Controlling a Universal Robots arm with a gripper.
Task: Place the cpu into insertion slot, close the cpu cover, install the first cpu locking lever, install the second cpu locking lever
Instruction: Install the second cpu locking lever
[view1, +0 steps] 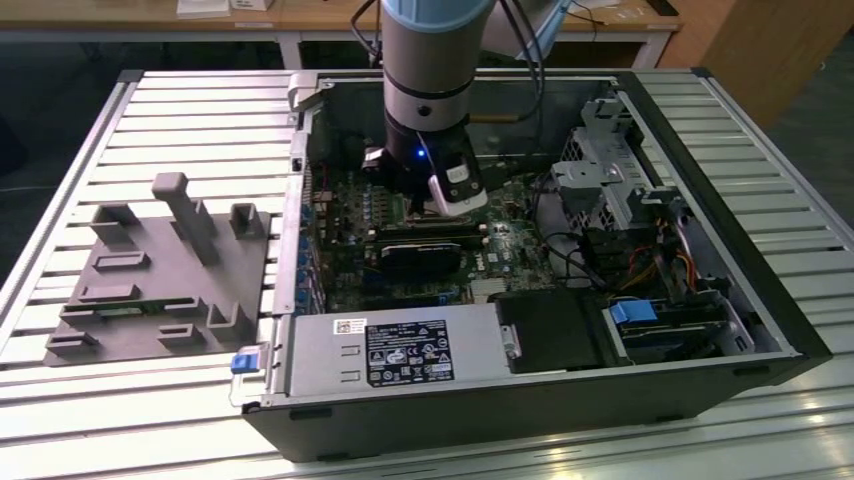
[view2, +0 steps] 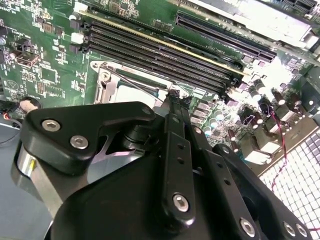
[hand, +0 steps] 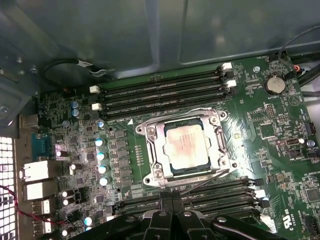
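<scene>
I read the cpu (hand: 186, 147) as seated in the insertion slot (hand: 150, 131), the cpu cover (hand: 216, 146) shut over it. My claw (hand: 171, 204) sits closed, empty, beside a lever wire (hand: 200, 184); whether the levers are latched I can't tell.

This is a lab or workshop set up for robot assembly tests. An open computer case (view1: 534, 300) lies on a ribbed aluminium bench (view1: 160, 120), with a grey fixture plate (view1: 147, 290) of printed holders beside it. A robot arm (view1: 427, 70) reaches into the case. Wooden desks (view1: 400, 15) stand behind, over a dark floor.
</scene>
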